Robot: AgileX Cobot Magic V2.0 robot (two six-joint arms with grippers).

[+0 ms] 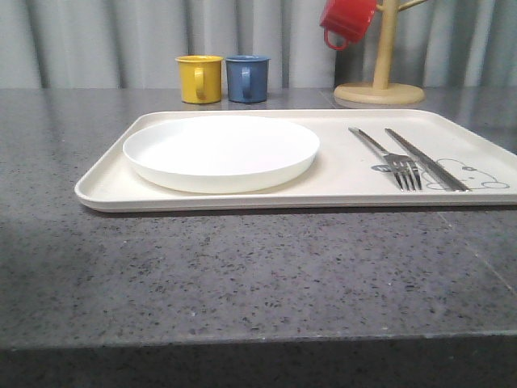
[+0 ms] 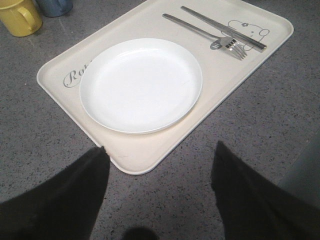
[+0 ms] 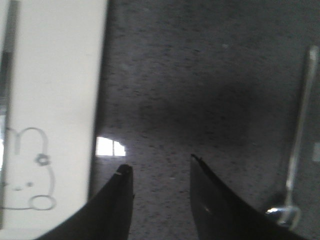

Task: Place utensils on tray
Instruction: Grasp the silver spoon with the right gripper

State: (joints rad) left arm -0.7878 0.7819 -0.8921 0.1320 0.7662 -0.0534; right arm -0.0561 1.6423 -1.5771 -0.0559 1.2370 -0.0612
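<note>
The cream tray point(image 1: 347, 174) lies across the middle of the dark table. A round white plate point(image 1: 222, 149) sits on its left half. On its right half a silver fork point(image 1: 386, 153) and knife point(image 1: 426, 160) lie side by side over the rabbit drawing. The left wrist view looks down on the tray point(image 2: 145, 150), plate point(image 2: 140, 85), fork point(image 2: 200, 31) and knife point(image 2: 222, 27). My left gripper point(image 2: 160, 146) is open above bare table by a tray corner. A spoon point(image 3: 300, 135) lies on the table beside the tray point(image 3: 55, 75). My right gripper point(image 3: 159, 161) is open between them, holding nothing.
A yellow mug point(image 1: 199, 78) and a blue mug point(image 1: 247, 78) stand behind the tray. A red mug point(image 1: 347, 20) hangs on a wooden mug tree point(image 1: 381, 81) at the back right. The table's front edge point(image 1: 258, 339) runs near the camera.
</note>
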